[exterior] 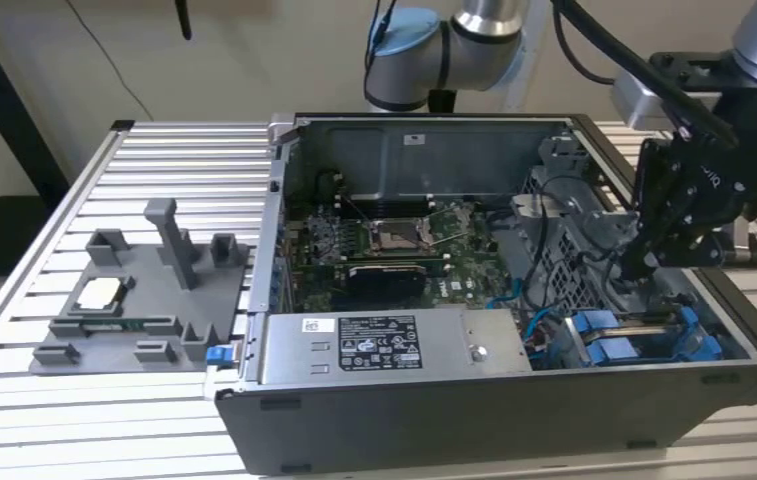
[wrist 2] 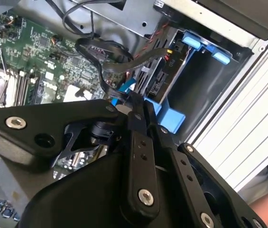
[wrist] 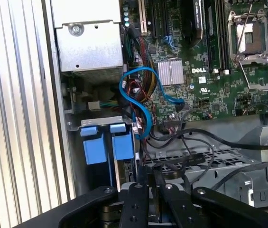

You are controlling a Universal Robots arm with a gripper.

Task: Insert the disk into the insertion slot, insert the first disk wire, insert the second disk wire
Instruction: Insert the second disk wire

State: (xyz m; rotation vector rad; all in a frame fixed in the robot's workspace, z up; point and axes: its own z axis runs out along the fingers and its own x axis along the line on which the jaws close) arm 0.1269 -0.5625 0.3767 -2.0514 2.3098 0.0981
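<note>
Disk (exterior: 645, 338) | blue plastic frame, seated in dark metal insertion slot (exterior: 738, 345)

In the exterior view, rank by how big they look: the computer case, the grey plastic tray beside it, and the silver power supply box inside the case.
1. computer case, by far the largest.
2. grey plastic tray.
3. power supply box.
The tray and the box look close in size, so their order is unsure.
</note>
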